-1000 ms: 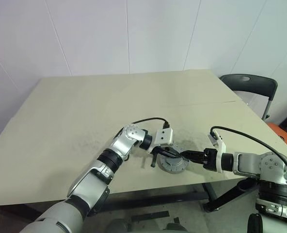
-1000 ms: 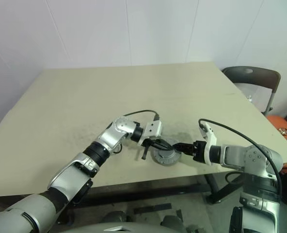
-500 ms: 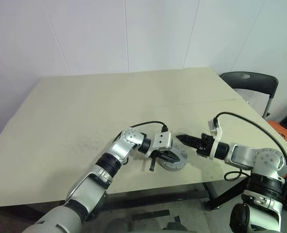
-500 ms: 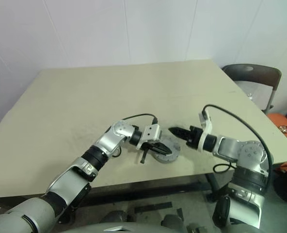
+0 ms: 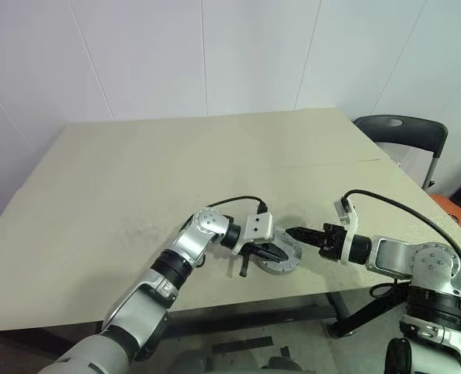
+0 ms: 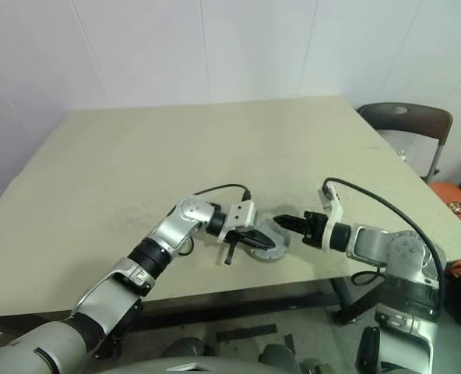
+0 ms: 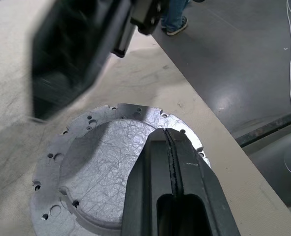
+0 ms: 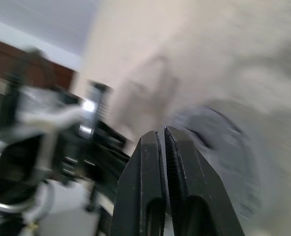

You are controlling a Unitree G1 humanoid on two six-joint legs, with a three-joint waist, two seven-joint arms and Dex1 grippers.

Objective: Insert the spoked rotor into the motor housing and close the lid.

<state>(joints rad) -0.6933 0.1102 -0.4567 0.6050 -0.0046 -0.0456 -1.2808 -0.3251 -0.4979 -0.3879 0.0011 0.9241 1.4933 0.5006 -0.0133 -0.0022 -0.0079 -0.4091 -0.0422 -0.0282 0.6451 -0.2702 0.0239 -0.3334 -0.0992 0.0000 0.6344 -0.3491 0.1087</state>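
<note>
Left gripper [image 5: 272,252] fingers pressed together, nothing between them, tips lying over the flat scratched face of the lid [image 7: 101,157], which sits closed on the motor housing [image 5: 278,261]. Can't tell for sure whether the tips touch the metal. Spoked rotor can't be seen; the housing is covered. In the left wrist view the lid's outer flange carries a ring of small holes, with a raised round centre.

Right gripper [image 5: 290,232] also closed and empty, fingers together, pointing at the housing from the robot's right, tip just beside the housing's far-right edge, slightly above the worktop [image 5: 153,179]. The two grippers come at the housing from opposite sides, tips near each other but apart. A blurred dark bulk of the right gripper hangs over the lid's far side in the left wrist view.

A short dark bar [image 5: 244,265] stands nearly upright just left of the housing, under the left wrist; can't tell what it is. Housing sits close to the worktop's near edge. Black cables loop off both wrists.

Off the worktop at right: dark chair [image 5: 402,134], orange object [image 5: 460,212] on the floor. Left wrist view catches a person's legs in jeans [image 7: 175,14] standing on the dark floor beyond the edge.
</note>
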